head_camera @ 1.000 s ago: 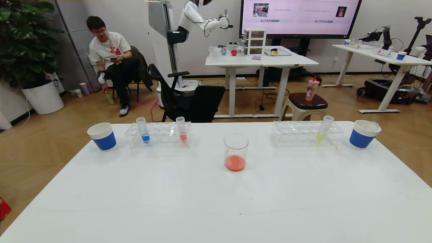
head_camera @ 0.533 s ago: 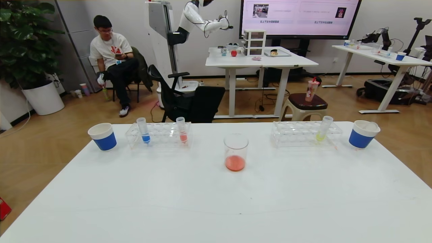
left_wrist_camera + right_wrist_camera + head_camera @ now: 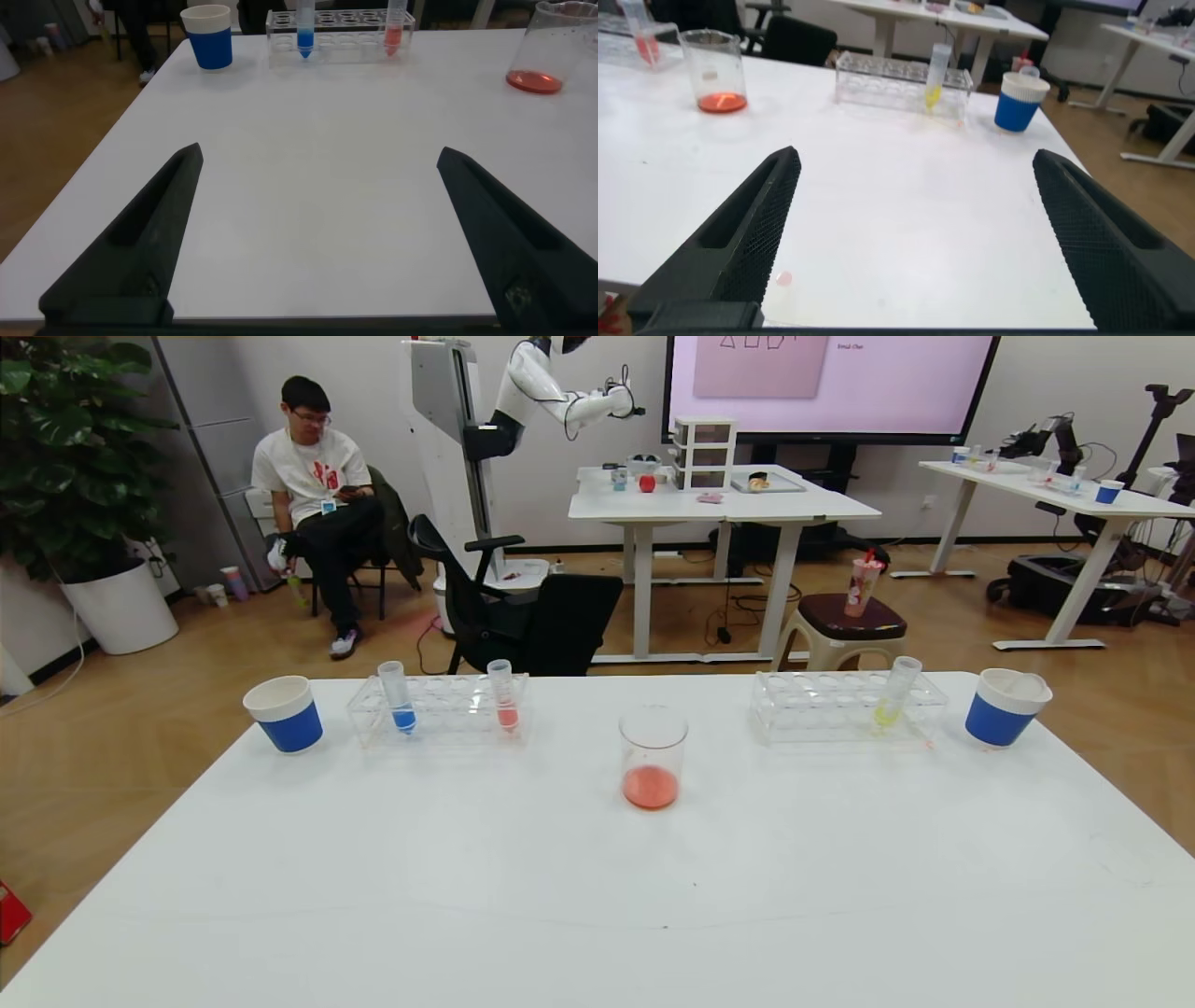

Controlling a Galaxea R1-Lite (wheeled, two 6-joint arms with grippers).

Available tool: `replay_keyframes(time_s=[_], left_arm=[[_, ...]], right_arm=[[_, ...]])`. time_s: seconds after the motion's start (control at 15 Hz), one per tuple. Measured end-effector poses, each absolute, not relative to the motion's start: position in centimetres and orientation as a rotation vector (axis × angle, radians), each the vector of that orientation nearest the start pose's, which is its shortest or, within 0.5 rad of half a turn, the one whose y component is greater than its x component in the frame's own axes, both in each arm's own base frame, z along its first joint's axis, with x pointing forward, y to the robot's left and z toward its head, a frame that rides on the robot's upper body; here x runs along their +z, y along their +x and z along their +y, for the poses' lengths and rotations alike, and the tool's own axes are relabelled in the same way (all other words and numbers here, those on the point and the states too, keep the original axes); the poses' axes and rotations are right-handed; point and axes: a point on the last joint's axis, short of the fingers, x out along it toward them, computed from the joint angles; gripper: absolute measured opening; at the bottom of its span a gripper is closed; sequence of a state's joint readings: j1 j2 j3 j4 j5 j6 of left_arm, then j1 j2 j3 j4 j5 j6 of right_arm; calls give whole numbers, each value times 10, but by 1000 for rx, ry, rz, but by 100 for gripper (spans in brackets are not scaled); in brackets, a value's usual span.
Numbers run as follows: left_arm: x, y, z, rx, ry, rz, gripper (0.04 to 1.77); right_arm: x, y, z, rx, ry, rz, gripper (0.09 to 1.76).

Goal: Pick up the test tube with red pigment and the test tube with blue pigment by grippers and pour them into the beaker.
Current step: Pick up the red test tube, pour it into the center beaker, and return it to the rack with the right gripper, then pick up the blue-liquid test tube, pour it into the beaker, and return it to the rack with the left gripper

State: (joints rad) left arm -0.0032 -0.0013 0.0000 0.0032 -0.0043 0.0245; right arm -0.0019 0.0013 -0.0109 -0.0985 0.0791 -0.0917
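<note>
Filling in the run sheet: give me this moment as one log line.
left pincer: open, empty | right pincer: open, empty | blue tube, red tube: in rack | beaker: holds reddish liquid

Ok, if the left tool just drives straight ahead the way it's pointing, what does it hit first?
Can't say for sure; there's bare table ahead of it. The open left tool aims between the blue tube and red tube, though how its path runs in depth is unclear, so I can't tell whether it would meet the table or their clear rack first.
</note>
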Motion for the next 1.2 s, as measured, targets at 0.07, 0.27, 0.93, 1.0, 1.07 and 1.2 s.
replay_keyframes(time_s=[0.07,0.27,0.93,1.0,1.07,1.2], left_arm=[[75,-23,0,-7,24,1,175],[75,-23,0,-9,29,2,175],[124,-26,0,-14,64,-57,175],[143,-21,0,-16,62,-69,175],[161,-13,0,-18,58,-77,175],[196,16,0,-21,48,-85,175]], right_arm=[[84,-24,1,41,-94,-75,174],[76,-23,1,32,-84,1,174],[75,-23,0,13,-27,3,174],[75,-23,0,13,-27,3,174],[75,-23,0,13,-27,3,174],[75,-23,0,13,-27,3,174]])
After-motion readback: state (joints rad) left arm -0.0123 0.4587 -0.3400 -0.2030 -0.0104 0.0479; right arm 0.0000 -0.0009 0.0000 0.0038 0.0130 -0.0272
